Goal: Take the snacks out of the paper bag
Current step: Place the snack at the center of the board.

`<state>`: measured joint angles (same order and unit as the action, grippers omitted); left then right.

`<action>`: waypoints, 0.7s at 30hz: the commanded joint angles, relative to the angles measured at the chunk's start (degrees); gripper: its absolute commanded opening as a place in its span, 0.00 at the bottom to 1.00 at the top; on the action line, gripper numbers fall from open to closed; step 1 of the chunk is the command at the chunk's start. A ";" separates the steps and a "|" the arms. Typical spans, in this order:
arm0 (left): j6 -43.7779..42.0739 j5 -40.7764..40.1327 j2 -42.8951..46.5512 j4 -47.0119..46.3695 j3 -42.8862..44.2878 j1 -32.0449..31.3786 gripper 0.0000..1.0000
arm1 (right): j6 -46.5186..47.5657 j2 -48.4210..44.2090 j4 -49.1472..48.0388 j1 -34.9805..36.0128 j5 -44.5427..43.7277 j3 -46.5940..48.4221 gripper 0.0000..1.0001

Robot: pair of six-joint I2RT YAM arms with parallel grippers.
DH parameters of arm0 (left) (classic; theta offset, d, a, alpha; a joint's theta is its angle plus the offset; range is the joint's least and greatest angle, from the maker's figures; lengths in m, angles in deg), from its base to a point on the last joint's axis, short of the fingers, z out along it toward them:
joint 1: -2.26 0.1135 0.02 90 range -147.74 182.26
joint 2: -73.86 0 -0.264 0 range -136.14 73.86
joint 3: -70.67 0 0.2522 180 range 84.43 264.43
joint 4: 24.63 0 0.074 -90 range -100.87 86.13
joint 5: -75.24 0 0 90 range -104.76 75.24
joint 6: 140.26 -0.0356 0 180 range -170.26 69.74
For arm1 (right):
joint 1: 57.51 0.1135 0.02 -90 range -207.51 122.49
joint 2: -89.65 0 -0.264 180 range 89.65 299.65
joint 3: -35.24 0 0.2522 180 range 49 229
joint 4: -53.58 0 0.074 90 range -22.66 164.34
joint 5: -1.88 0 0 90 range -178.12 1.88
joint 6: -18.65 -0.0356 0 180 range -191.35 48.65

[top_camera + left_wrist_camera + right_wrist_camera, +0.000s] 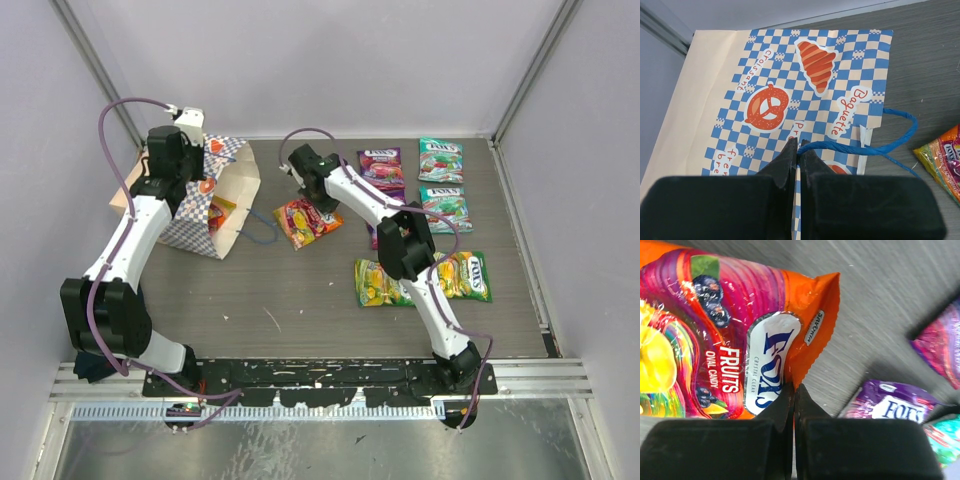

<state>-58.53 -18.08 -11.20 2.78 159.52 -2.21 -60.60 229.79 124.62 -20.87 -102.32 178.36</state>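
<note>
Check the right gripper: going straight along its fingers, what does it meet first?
The orange packet: the right gripper looks shut on its near edge. Past that lies the table, though depth is unclear.

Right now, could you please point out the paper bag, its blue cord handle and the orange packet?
paper bag [790,70], left wrist view, on its checkered face.
blue cord handle [855,149], left wrist view, along the cord.
orange packet [750,295], right wrist view, on its printed front.

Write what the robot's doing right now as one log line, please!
left gripper: shut on paper bag | right gripper: shut on orange packet, outside bag | other packets: one in bag, rest on table
</note>
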 commanded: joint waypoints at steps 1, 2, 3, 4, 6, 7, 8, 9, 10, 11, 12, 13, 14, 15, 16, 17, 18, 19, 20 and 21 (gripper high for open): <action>0.71 0.41 -0.18 -1.47 1.73 0.38 0.00 | 5.36 -6.68 -8.32 0.38 -9.89 -1.65 0.01; 0.71 0.30 -0.24 -1.42 1.77 0.42 0.00 | 6.43 -6.67 -9.45 0.52 -11.37 -1.73 0.01; 0.71 0.32 -0.30 -1.29 1.81 0.43 0.00 | 7.16 -6.65 -10.79 0.60 -12.89 -1.75 0.01; 0.71 0.32 -0.31 -1.17 1.86 0.43 0.00 | 7.71 -6.50 -12.06 0.75 -14.78 -1.76 0.01; 0.71 0.31 -0.28 -0.99 1.95 0.43 0.00 | 8.59 -6.59 -14.62 0.96 -17.78 -1.72 0.09; 0.71 0.32 -0.22 -0.85 1.98 0.39 0.00 | 8.63 -6.83 -16.21 1.07 -18.51 -1.73 0.22; 0.71 0.27 -0.16 -0.78 2.06 0.42 0.00 | 8.34 -7.22 -17.62 1.11 -18.96 -1.77 0.37; 0.71 0.23 -0.09 -0.71 2.05 0.43 0.00 | 7.69 -7.92 -19.12 1.22 -19.25 -2.18 0.54; 0.69 0.18 0.00 -0.64 2.11 0.43 0.00 | 6.64 -8.78 -20.60 1.24 -19.37 -2.74 0.69; 0.78 0.22 0.04 -0.54 2.16 0.43 0.00 | 5.28 -9.79 -22.22 1.24 -19.52 -3.56 0.79; 0.86 0.20 0.06 -0.49 2.12 0.43 0.00 | 3.75 -10.90 -23.67 1.19 -19.68 -4.53 0.87; 0.96 0.22 0.22 -0.47 2.11 0.43 0.00 | 1.90 -12.09 -25.14 1.20 -19.88 -5.68 0.92; 1.04 0.28 0.24 -0.53 2.10 0.40 0.00 | 0.01 -13.48 -26.66 1.18 -20.09 -7.15 0.95; 1.06 0.23 0.35 -0.52 2.08 0.42 0.00 | -2.02 -14.84 -28.08 1.16 -20.31 -8.57 0.96; 1.14 0.14 0.47 -0.43 2.05 0.43 0.00 | -4.17 -16.13 -29.43 1.18 -20.56 -10.12 0.97; 1.15 0.13 0.47 -0.44 2.07 0.43 0.00 | -6.35 -17.41 -30.55 1.17 -20.87 -11.62 0.97; 1.22 0.02 0.57 -0.41 2.08 0.43 0.00 | -8.97 -18.62 -31.34 1.15 -21.06 -13.00 0.98; 1.30 -0.13 0.58 -0.34 2.00 0.44 0.00 | -11.68 -20.02 -32.06 1.20 -21.20 -15.08 0.98; 1.44 -0.36 0.54 -0.32 2.01 0.43 0.00 | -14.45 -21.33 -32.61 1.22 -21.16 -16.47 0.99; 1.68 -0.61 0.53 -0.17 2.11 0.43 0.00 | -19.01 -22.65 -32.97 1.14 -21.32 -18.04 1.00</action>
<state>-58.12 -17.97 -11.79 3.70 159.52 -2.21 -65.63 214.86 98.54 -20.00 -121.05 163.98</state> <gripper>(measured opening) 0.012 0.985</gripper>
